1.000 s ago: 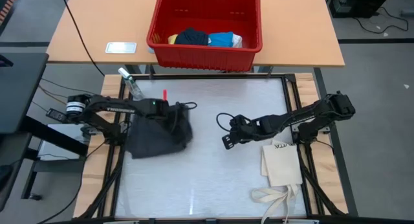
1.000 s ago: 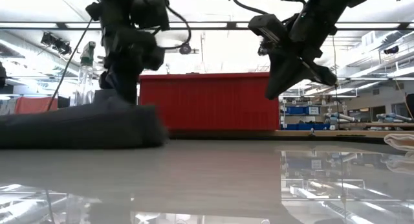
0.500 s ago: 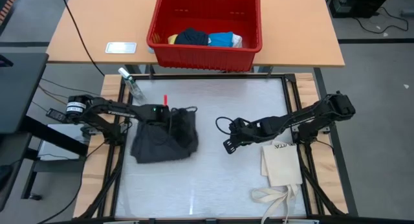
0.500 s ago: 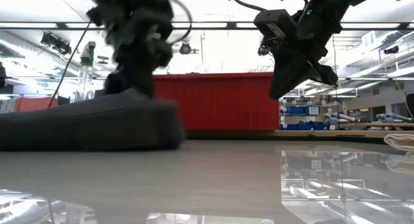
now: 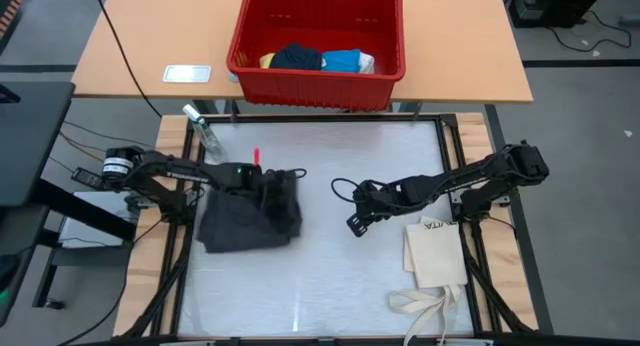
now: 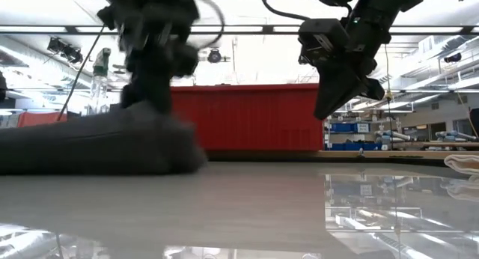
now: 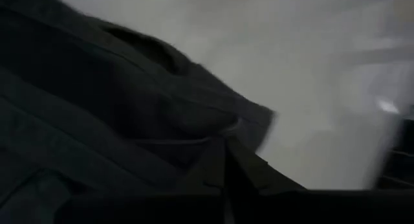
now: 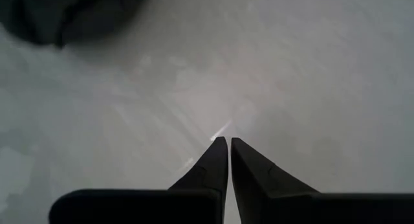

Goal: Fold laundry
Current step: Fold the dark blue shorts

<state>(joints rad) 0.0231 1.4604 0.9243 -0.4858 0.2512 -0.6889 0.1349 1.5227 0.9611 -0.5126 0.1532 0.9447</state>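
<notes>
your dark grey shorts [image 5: 245,214] lie bunched on the left half of the pale table [image 5: 330,276], with the left gripper [image 5: 268,185] pinched shut on their top edge. the right gripper [image 5: 356,224] hangs above the table's middle, jaws closed on nothing. beyond the table's far edge, on a wooden desk [image 5: 150,36], you see a red basket [image 5: 318,76] holding yellow, navy, blue and white cloth pieces [image 5: 318,59]. a cream tote bag [image 5: 436,256] lies near the right edge; its small print is unreadable.

1 dark grey shorts [image 5: 245,214], 1 red basket [image 5: 318,74], 1 cream tote bag [image 5: 436,254], 2 arms.
</notes>
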